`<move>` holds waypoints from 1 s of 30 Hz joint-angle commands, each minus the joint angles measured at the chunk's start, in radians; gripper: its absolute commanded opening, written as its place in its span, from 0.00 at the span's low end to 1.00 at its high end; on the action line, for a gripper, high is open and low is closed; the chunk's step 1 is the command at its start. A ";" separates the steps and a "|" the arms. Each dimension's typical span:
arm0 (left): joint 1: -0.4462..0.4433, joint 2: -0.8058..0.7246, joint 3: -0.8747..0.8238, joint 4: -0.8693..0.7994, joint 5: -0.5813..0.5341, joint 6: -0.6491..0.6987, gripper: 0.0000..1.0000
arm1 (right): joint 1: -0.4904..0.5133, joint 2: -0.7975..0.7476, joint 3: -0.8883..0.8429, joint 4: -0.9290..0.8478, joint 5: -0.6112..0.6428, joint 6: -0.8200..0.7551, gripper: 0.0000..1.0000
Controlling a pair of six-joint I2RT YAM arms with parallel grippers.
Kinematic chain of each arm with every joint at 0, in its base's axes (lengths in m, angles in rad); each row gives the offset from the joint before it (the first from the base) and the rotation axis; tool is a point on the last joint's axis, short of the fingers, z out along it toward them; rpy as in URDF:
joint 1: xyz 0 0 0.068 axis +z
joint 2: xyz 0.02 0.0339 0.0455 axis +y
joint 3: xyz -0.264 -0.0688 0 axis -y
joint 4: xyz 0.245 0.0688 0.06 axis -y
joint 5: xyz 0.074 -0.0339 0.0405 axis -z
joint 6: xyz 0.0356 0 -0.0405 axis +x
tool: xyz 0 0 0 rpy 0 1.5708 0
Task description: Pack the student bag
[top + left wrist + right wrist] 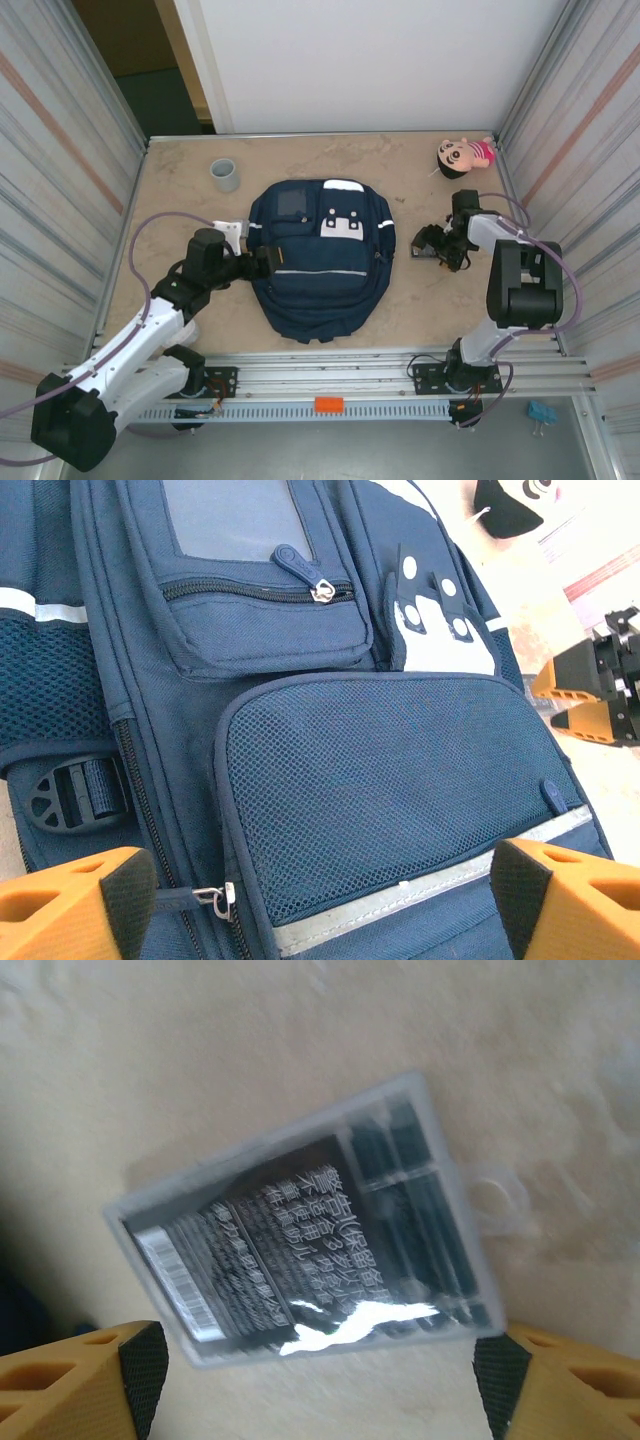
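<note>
The student bag (320,260), navy with white patches and a pale stripe, lies flat in the middle of the table with its front pockets up. My left gripper (262,262) sits at its left edge. In the left wrist view it (325,905) stands open over the mesh pocket (400,780), with a zipper pull (215,895) near the left pad. My right gripper (432,246) is to the right of the bag, low over the table. Seen from the right wrist, it (320,1385) is open, and the near edge of a clear plastic packet (310,1260) with a black printed card lies between its pads.
A grey cup (225,174) stands behind the bag at the back left. A small doll (465,153) lies in the back right corner. Corrugated walls close in both sides. Bare tabletop (180,200) lies left of the bag.
</note>
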 commanded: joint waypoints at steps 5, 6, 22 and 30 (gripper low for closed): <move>-0.005 -0.004 0.030 0.011 -0.023 0.017 0.89 | 0.052 0.089 0.125 0.106 -0.018 0.047 0.80; -0.005 0.000 0.029 0.014 -0.026 0.017 0.89 | 0.057 0.105 0.145 0.109 -0.019 0.042 0.80; -0.005 -0.006 0.013 0.003 -0.042 0.033 0.89 | 0.159 0.163 0.257 -0.117 0.228 0.001 0.81; -0.004 -0.020 0.011 -0.014 -0.047 0.032 0.89 | 0.169 0.260 0.287 -0.109 0.185 0.003 0.78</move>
